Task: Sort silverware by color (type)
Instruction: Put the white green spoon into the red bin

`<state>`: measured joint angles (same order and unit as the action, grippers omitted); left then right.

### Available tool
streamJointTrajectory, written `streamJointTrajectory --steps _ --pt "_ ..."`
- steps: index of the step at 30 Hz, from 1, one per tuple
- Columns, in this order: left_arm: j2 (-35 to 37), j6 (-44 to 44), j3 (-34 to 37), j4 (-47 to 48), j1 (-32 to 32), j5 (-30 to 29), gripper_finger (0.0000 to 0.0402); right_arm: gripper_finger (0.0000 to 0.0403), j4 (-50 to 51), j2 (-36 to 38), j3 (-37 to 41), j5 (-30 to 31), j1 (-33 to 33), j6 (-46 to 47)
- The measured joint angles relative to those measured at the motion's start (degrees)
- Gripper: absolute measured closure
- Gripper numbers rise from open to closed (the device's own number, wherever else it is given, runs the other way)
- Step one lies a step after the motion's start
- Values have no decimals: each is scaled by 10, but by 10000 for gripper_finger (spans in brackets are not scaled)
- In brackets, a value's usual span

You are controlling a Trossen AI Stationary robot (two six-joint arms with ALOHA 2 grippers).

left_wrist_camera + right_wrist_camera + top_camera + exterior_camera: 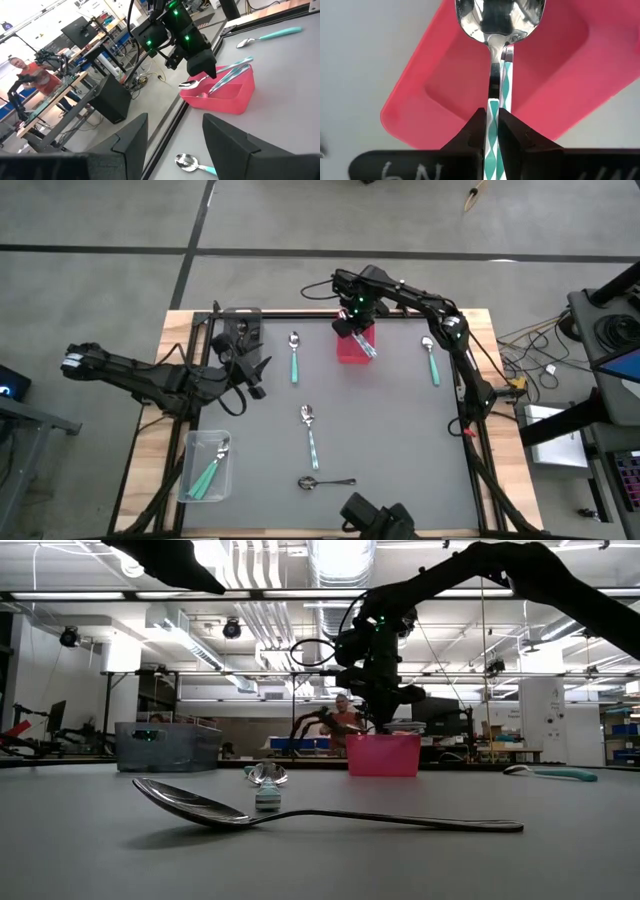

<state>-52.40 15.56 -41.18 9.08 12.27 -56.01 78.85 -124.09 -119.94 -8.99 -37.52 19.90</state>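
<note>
The right gripper (362,338) hangs at about twelve o'clock on the table, directly over the red bin (355,343), its jaws pinched almost closed on the patterned teal handle of a spoon (496,75). The shiny bowl is held about level over the bin, probably so the piece drops cleanly inside once let go. A second teal handle shows just beside the held one in the right wrist view; whether that spoon is gripped too or already lying in the bin I cannot tell. The left gripper (252,370) waits at about nine o'clock with its fingers part open and nothing between them. Other teal-handled spoons lie flat on the grey mat: one at eleven o'clock (294,356), one at two o'clock (431,360), one near the centre (311,435). An all-metal spoon (326,481), smooth and glossy throughout, lies at six o'clock. The clear bin (192,452) at eight o'clock already holds plain teal-handled pieces, so the choice of the red bin fits this patterned handle. A grey bin (238,325) sits at ten o'clock.
</note>
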Motion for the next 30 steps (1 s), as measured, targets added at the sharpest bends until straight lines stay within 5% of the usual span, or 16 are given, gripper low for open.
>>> streamJointTrajectory --steps 30 --pt "0 0 1 0 0 0 231 383 -55 0 18 0 0 0"
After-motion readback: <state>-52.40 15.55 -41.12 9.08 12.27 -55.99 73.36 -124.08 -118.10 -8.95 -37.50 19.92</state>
